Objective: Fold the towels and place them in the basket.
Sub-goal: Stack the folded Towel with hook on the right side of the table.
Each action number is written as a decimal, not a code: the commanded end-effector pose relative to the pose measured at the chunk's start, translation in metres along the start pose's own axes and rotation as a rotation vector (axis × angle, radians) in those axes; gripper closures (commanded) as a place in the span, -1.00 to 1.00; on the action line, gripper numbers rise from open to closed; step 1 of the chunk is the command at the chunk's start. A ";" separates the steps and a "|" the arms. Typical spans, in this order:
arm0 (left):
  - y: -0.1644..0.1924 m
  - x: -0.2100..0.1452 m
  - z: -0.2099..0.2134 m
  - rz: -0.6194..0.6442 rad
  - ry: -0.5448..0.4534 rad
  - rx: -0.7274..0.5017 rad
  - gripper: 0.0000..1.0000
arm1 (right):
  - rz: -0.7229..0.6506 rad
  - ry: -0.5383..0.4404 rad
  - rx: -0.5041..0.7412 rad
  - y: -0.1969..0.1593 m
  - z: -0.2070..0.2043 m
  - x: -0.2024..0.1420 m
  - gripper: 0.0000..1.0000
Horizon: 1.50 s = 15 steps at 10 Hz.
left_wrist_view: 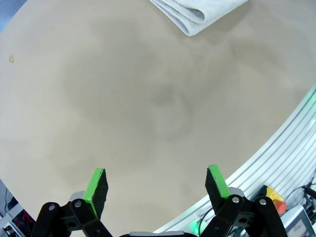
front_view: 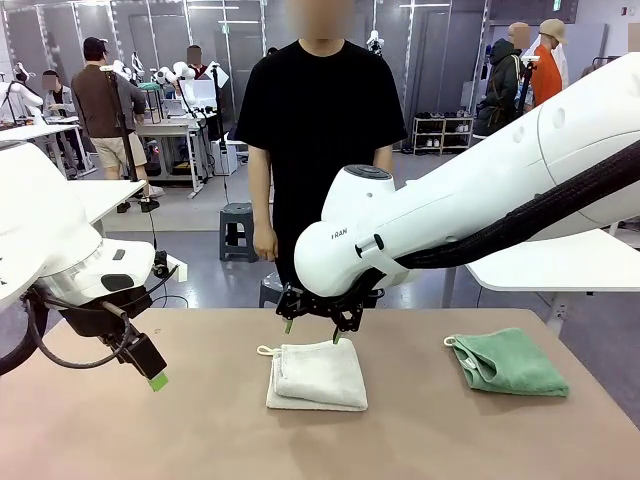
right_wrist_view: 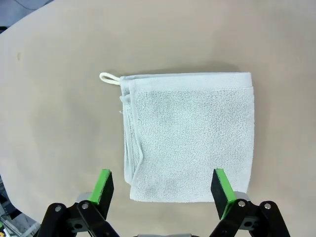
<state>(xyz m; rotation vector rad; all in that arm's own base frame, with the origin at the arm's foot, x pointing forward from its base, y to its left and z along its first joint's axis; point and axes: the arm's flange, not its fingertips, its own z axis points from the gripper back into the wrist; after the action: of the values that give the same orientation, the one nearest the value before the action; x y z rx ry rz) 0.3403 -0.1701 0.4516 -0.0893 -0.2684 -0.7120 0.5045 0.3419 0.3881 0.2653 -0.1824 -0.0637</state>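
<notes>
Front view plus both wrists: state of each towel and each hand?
cream-white towel: folded, flat on the table, loop at its far-left corner.
mint-green towel: folded, lying flat, apart from the cream one.
left hand: open, empty, over bare table.
right hand: open, empty, above the cream-white towel.

You are looking at a flat, matte tan table [front_view: 150, 430] with a rounded edge. Directly on it, near the middle, lies a folded cream-white terry towel [front_view: 318, 376] with a small corner loop at its far-left corner. Well apart, toward your right side, lies a loosely folded mint-green terry towel [front_view: 508, 361].
</notes>
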 end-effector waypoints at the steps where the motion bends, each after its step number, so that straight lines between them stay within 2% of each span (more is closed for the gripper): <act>1: 0.000 0.001 -0.001 0.001 0.000 0.012 -1.00 | 0.000 0.000 0.000 0.000 0.000 0.000 -1.00; 2: 0.000 0.001 -0.001 0.001 0.000 0.012 -1.00 | 0.014 0.015 0.089 -0.020 0.029 -0.006 -1.00; 4: 0.000 0.001 -0.001 0.001 0.000 0.012 -1.00 | -0.055 0.016 0.184 -0.079 0.045 -0.012 -1.00; 5: 0.000 0.001 -0.001 0.001 0.000 0.012 -1.00 | -0.071 0.015 0.241 -0.105 0.039 -0.016 -1.00; 8: 0.000 0.001 -0.001 0.001 0.000 0.012 -1.00 | -0.137 -0.001 0.415 -0.153 0.007 -0.020 -1.00; 9: 0.000 0.001 -0.001 0.001 0.000 0.012 -1.00 | -0.154 -0.006 0.434 -0.167 -0.008 -0.022 -1.00; 11: 0.000 0.001 -0.001 0.001 0.000 0.012 -1.00 | -0.141 -0.020 0.506 -0.183 -0.028 -0.022 -1.00; 15: 0.000 0.001 -0.001 0.001 0.000 0.012 -1.00 | -0.106 0.007 0.556 -0.186 -0.063 -0.018 -1.00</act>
<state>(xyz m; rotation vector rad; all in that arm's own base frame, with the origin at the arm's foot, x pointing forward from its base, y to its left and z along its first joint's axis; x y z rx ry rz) 0.3404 -0.1700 0.4515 -0.0896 -0.2682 -0.7116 0.4836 0.1785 0.2871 0.7914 -0.1631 -0.1475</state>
